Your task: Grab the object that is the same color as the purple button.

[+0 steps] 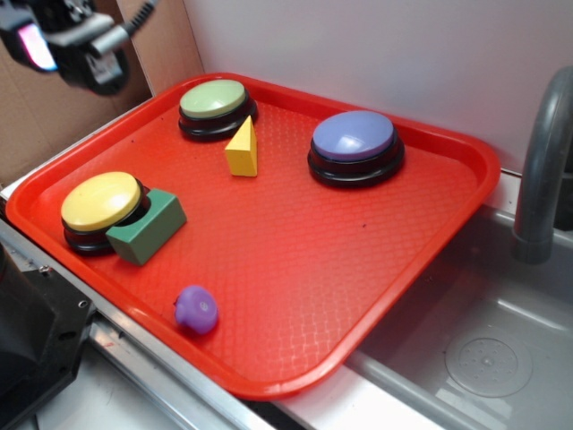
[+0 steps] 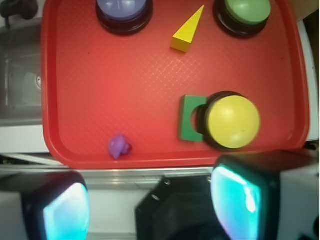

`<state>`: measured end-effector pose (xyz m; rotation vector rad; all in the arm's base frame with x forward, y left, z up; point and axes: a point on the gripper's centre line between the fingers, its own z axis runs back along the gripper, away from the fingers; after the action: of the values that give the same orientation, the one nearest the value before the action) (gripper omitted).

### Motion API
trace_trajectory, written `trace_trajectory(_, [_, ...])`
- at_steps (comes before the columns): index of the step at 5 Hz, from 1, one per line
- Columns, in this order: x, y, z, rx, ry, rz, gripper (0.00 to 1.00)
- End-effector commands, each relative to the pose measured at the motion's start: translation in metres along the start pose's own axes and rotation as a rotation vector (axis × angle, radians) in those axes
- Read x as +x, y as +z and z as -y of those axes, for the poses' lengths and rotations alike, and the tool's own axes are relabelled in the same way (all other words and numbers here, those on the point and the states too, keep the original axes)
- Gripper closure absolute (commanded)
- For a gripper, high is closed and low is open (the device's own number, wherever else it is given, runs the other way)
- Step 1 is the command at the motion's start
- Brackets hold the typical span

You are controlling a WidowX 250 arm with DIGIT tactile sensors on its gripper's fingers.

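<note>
My end effector [image 2: 150, 210] hangs wide open and empty, off the tray's near edge at the yellow-button side. The small rounded purple plastic lump [image 1: 196, 310] lies alone near the front rim of the red textured plastic tray [image 1: 295, 260], well apart from the large lavender-topped dome button on its black base [image 1: 354, 147] at the far side. A green block [image 1: 148, 226] touches the yellow-topped dome button [image 1: 100, 203].

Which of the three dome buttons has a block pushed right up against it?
The yellow button, at the tray's near-left; the green block sits against its base. The green button and purple button stand clear.
</note>
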<state>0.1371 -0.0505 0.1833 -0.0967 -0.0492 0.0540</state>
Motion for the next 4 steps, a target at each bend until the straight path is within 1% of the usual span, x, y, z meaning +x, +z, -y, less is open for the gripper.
trace_trajectory(1, [-0.001, -0.088, 0.033, -0.035, 0.076, -0.107, 0.00])
trace_trajectory(2, [-0.006, -0.117, 0.036, 0.005, 0.078, -0.118, 0.00])
trace_trajectory(3, [-0.013, -0.142, 0.037, 0.041, 0.096, -0.112, 0.00])
trace_trajectory(4, [-0.015, -0.157, 0.036, 0.059, 0.106, -0.099, 0.00])
